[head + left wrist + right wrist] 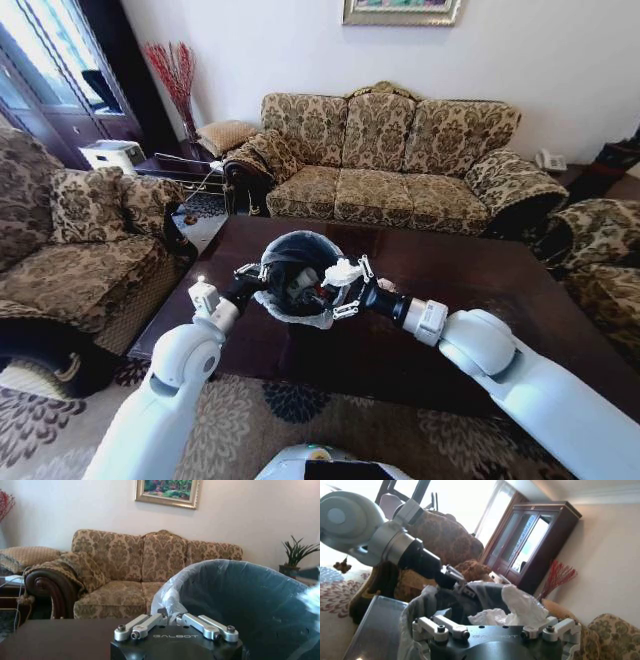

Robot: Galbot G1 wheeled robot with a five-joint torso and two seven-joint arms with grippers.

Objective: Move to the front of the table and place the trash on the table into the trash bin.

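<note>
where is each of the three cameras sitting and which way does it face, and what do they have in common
Head view: on the robot's head, looking forward and down at the table and sofa; both arms show, the left hand on the trash bin rim, the right hand open beside a white paper wad there.
Left wrist view: on the left wrist, facing the sofa; its own hand grips the bin rim.
Right wrist view: on the right wrist, facing the cabinet; its own hand is open by the wad, with the left arm beyond.
Shared: the bin appears in all three.

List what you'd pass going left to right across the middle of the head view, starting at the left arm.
left gripper at the bin's rim → trash bin → crumpled white paper by the open right gripper → bare table
</note>
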